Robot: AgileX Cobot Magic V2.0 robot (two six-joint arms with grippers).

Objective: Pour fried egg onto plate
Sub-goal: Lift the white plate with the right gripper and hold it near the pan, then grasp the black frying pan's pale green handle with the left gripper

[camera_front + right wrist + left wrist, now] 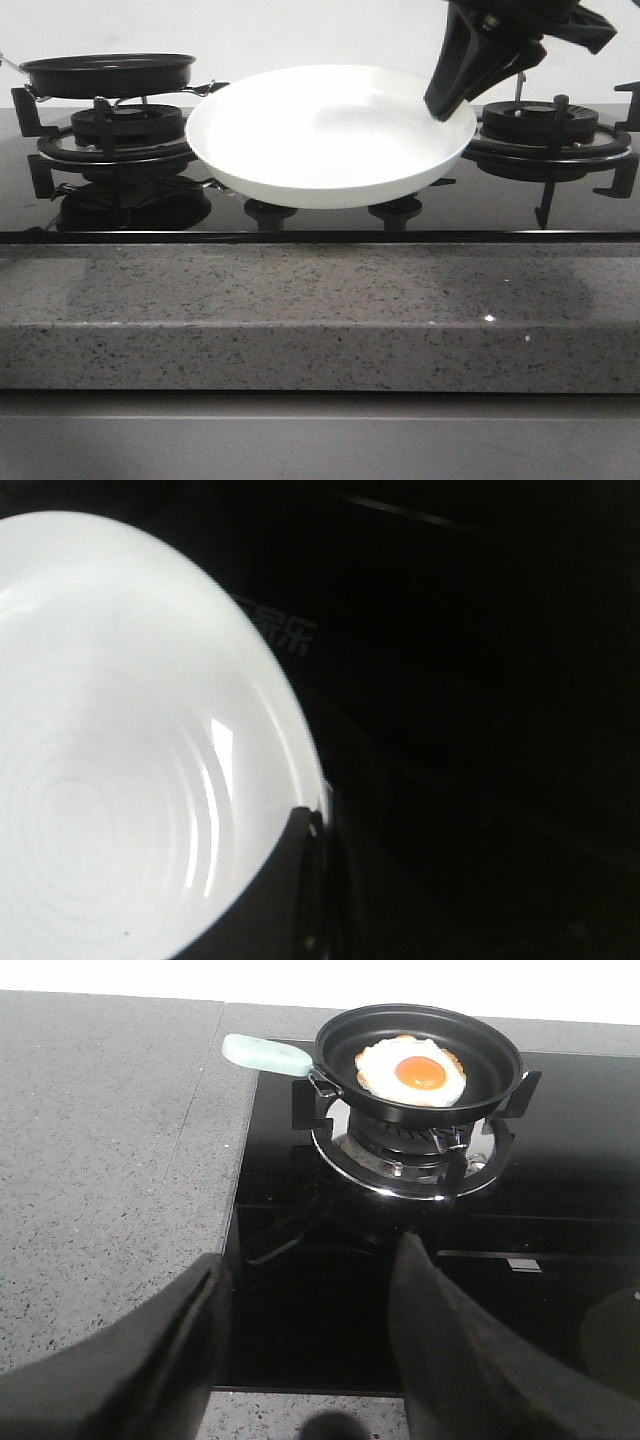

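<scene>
On the left burner the fried egg waits in its pan, left claw open and empty, while the right claw pinches the plate rim, holding it ready for pouring.

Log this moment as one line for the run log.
egg: fried egg in black pan on left burner | plate: empty, right gripper on its rim | left gripper: open, holding nothing | pour: not begun
</scene>
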